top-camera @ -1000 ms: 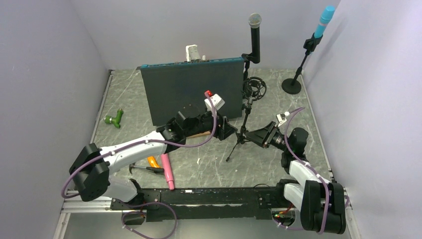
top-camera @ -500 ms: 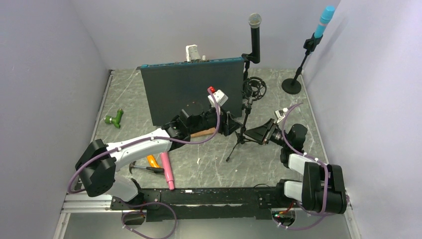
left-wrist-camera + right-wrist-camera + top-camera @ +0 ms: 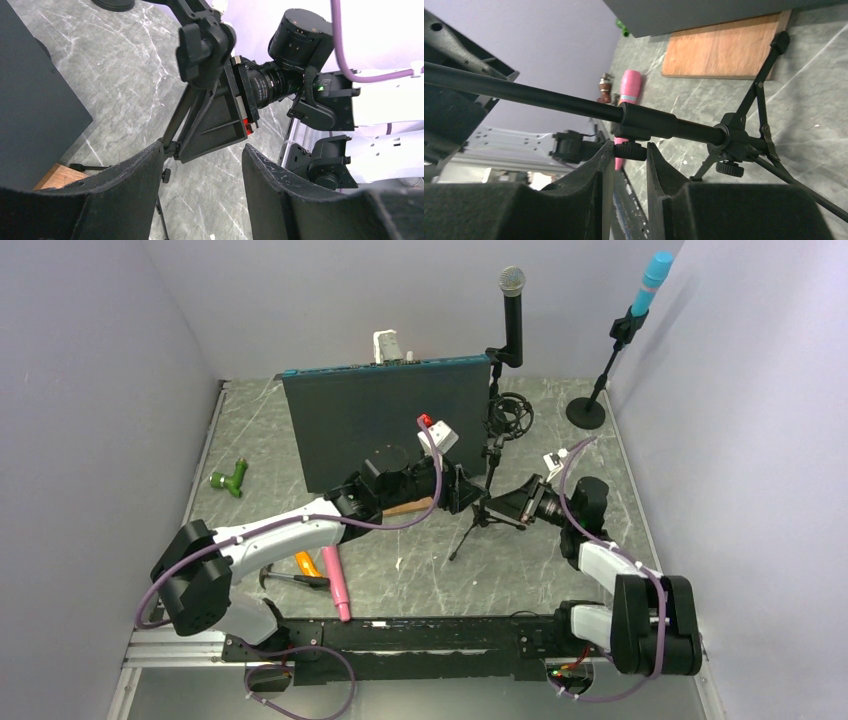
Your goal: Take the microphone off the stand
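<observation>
Top external: we are seeing the microphone (image 3: 512, 312) sitting clipped atop the stand (image 3: 491, 468), toward the back of the counter (image 3: 420, 580). Its long axis is running near vertical, grille pointing up. Right fingers (image 3: 589, 200) are pinching the stand's knob (image 3: 630, 150); left fingers (image 3: 125, 190) are hanging released beside the pole. We are advising bracing low, then pulling upward along that axis.

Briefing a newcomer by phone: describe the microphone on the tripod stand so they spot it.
Find the dark panel standing mid-table. At its right end rises the tripod stand; the microphone tops it, black with a silver mesh head, unlike the blue microphone on the round-based stand.
</observation>
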You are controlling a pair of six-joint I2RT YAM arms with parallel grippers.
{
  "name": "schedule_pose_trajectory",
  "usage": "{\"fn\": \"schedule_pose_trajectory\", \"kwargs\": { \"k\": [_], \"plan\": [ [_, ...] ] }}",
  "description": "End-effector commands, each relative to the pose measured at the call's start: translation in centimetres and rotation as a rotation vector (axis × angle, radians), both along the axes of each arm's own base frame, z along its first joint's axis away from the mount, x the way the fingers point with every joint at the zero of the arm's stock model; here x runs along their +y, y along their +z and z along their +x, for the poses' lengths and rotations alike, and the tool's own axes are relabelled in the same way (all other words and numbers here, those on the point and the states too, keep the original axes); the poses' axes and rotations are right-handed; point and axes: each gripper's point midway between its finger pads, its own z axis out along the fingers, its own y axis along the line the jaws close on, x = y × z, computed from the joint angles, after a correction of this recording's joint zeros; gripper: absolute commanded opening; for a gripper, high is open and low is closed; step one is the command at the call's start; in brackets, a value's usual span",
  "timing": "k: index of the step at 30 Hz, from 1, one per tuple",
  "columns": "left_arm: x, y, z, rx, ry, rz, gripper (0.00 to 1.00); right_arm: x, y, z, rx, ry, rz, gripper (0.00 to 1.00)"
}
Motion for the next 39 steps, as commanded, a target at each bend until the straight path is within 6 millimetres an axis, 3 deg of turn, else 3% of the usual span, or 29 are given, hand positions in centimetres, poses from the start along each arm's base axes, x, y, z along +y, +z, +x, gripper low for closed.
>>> {"fn": "schedule_pose_trajectory", "kwargs": {
  "k": [1,6,11,21,27,39],
  "plan": [
    [0.9,3.3,-0.9,-0.055,-0.002,-0.052,0.63,-0.7,-2.4,1.9,-0.059,-0.106,-0.255,0.0],
    [3.2,4.4,-1.9,-0.097,0.019,-0.035,0.63,-1.3,-4.9,2.0,-0.043,-0.178,-0.423,0.0],
    [6.5,6.4,-3.0,-0.175,0.066,-0.02,0.64,-1.3,-5.2,2.0,-0.038,-0.219,-0.51,0.0],
    [14.3,10.7,-4.5,-0.311,0.216,0.071,0.67,-3.4,-6.1,1.0,0.01,-0.399,-0.749,0.0],
    [18.2,11.5,-4.7,-0.393,0.337,0.051,0.7,-4.3,-5.4,0.4,0.009,-0.509,-0.959,0.0],
    [20.8,13.3,-5.6,-0.405,0.398,-0.008,0.71,-2.1,-1.9,0.0,-0.069,-0.583,-1.322,0.0]
  ]
}}
